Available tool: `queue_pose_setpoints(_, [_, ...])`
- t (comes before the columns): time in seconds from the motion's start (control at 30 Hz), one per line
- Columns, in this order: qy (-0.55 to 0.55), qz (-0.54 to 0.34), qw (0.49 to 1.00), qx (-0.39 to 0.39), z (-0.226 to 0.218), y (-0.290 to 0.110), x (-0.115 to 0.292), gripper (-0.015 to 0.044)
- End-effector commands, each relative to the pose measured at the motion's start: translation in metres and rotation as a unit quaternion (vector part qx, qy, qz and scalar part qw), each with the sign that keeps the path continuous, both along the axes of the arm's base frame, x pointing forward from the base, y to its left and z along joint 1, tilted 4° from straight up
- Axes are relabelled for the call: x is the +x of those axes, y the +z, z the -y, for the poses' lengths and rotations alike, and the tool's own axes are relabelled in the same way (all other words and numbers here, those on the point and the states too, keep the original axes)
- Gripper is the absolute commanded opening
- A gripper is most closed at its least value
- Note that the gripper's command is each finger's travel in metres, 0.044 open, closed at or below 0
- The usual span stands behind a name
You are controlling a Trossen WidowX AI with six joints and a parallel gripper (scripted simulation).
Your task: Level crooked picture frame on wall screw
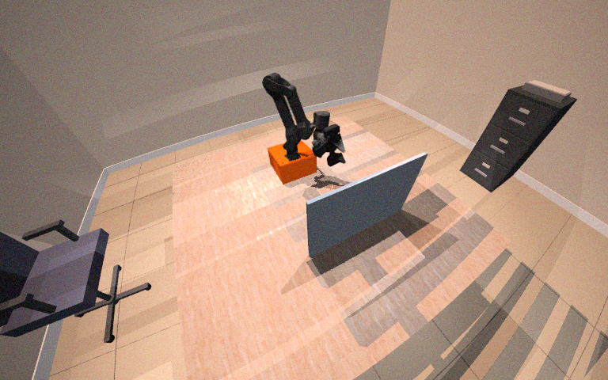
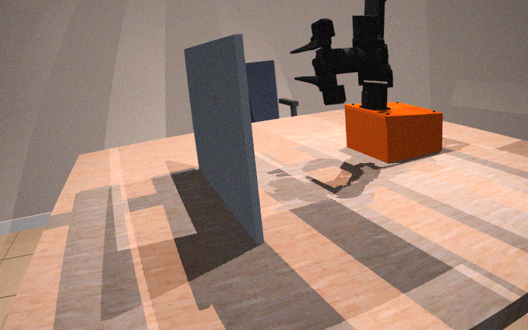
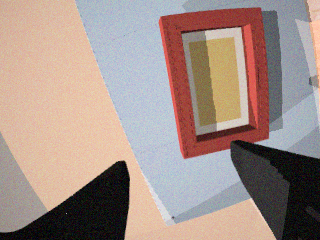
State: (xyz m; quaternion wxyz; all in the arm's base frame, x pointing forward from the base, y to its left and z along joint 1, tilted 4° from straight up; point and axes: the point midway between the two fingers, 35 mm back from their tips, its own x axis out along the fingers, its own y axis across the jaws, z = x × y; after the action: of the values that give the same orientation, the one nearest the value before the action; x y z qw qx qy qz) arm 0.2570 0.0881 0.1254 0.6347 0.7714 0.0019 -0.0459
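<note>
The red picture frame (image 3: 175, 87) with a yellow picture hangs on the blue-grey wall panel (image 3: 120, 40) (image 1: 359, 210) (image 2: 221, 128). It shows only in the wrist view, where its sides are not parallel to the panel's edge. In the top and exterior views the panel hides it. My gripper (image 3: 179, 159) (image 1: 335, 152) (image 2: 294, 65) is open and empty. It hangs in the air in front of the panel, a clear distance from the frame, and points at it. The screw and the notched strip are hidden.
The arm stands on an orange box (image 1: 291, 165) (image 2: 393, 132) on the wooden table (image 1: 224, 268) (image 2: 389, 233). An office chair (image 1: 53, 277) stands at the left and a dark filing cabinet (image 1: 515, 134) at the right, both off the table.
</note>
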Motion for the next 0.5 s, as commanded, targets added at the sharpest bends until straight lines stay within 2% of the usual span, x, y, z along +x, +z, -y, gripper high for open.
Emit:
queue_pose_setpoints(0.0, [0.000,0.000,1.000,-0.001,0.000,-0.010,0.014,0.0260])
queue_pose_setpoints(0.2, [0.000,0.001,1.000,0.007,0.005,-0.027,0.028,0.0260])
queue_pose_setpoints(0.47, [0.000,-0.001,1.000,0.007,0.012,-0.028,0.030,0.0260])
